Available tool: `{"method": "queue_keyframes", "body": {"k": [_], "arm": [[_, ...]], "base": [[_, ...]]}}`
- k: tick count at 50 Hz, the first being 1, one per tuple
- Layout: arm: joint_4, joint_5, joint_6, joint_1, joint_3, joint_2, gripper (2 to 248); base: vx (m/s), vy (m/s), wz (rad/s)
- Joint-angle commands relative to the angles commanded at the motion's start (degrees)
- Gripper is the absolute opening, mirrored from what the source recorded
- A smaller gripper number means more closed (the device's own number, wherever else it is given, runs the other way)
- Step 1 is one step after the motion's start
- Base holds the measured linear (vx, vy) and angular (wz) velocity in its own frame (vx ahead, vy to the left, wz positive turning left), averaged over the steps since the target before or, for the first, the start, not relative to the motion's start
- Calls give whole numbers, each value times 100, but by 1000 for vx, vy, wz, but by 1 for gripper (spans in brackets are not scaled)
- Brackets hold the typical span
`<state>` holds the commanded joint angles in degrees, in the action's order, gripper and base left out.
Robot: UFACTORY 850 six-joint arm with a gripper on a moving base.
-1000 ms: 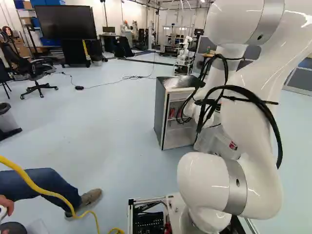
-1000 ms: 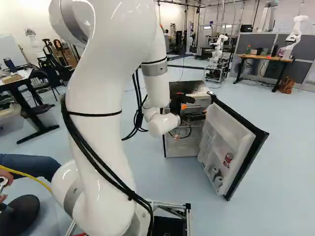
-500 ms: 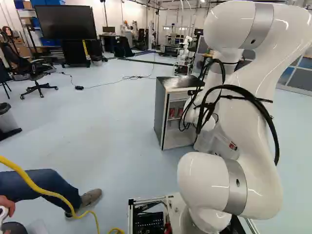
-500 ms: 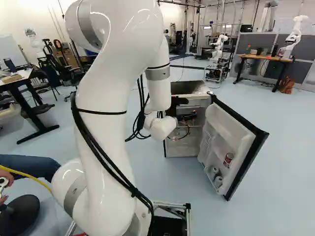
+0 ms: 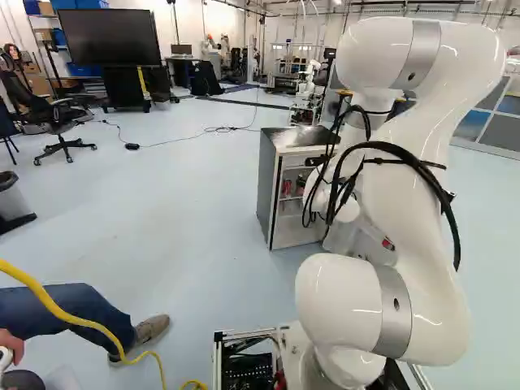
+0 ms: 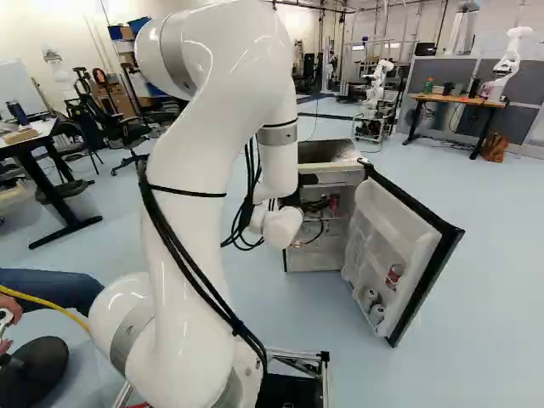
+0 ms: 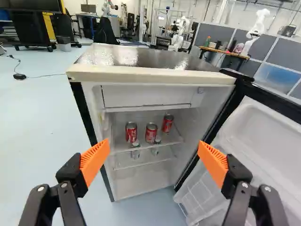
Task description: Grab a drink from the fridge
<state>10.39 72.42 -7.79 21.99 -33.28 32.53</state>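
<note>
My gripper (image 6: 314,194) is in front of the open fridge (image 6: 330,153) in the right base view. In the wrist view the gripper (image 7: 154,149) stands wide open, nothing between its orange pads. Ahead of it, inside the fridge (image 7: 141,79), three red cans stand upright on a shelf: a left one (image 7: 131,132), a middle one (image 7: 151,133) and one set farther back (image 7: 167,123). Two paler drinks, one (image 7: 135,151) and another (image 7: 155,149), stand below them, partly hidden by the shelf edge. The fingers touch no can.
The fridge door (image 6: 408,246) is swung out to the right, with a red can (image 6: 394,275) and pale items in its shelves. Another robot (image 6: 376,89) stands far behind. A person's leg and shoe (image 5: 150,328) are left of the base, near a yellow cable (image 5: 69,315).
My arm has shifted rightward in the right base view and leftward in the left one, the wrist sinking slightly before the fridge. The base, fridge and door have stayed put.
</note>
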Motion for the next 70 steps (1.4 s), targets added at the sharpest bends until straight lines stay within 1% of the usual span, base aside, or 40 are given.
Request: {"method": "queue_keyframes", "body": {"k": [14, 26, 53, 70], "arm": [[3, 0, 0, -3, -104, 257, 247], [-4, 0, 0, -27, -296, 540, 247], [-201, 0, 0, -105, -869, 1245, 247], [-359, 0, 0, -168, -1334, 1736, 247]], "base": [[0, 0, 0], [0, 0, 0], [0, 0, 0], [0, 0, 0]]}}
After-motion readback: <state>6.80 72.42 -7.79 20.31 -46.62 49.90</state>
